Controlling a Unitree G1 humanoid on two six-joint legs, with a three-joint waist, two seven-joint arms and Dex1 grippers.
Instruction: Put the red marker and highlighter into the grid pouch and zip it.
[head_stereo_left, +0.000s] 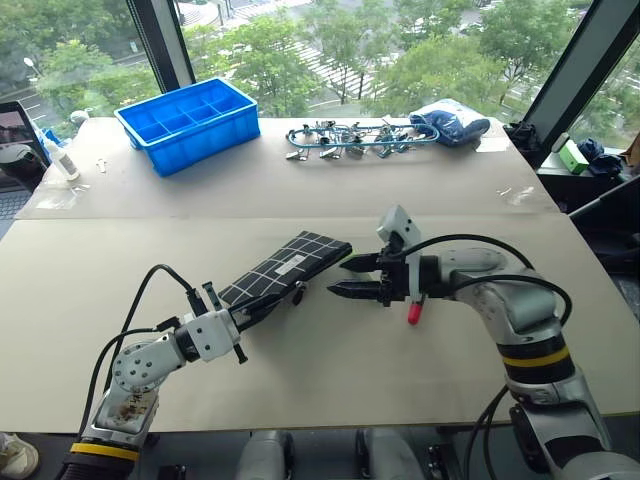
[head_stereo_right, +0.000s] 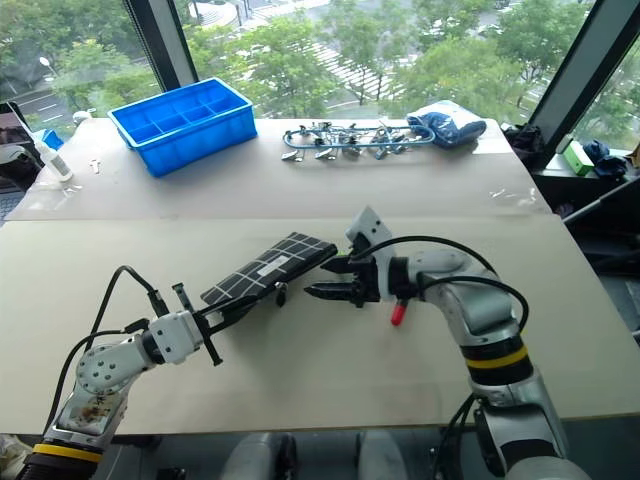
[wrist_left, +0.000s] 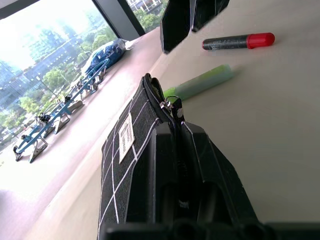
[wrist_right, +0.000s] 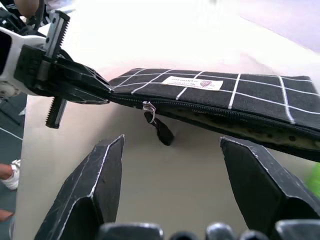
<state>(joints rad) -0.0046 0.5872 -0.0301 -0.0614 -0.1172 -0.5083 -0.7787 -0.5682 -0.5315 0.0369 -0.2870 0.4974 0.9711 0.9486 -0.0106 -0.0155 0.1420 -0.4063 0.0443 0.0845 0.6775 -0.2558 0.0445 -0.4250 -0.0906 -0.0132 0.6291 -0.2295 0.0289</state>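
Pouch lies diagonally at mid-tabletop, label side up, near end pinched in the nearly closed left claw. Zipper is drawn shut along the part near that claw; pull strap hangs from the slider, and the far stretch of the mouth gapes open (seen in right wrist view). Right claw hovers just beside the pouch's far end, fingers partly open, holding nothing. Highlighter lies on the tabletop w/ one end at the pouch's open mouth. Marker rests near it, red cap showing under the right wrist. Bkgd: blue bin, metal clips.
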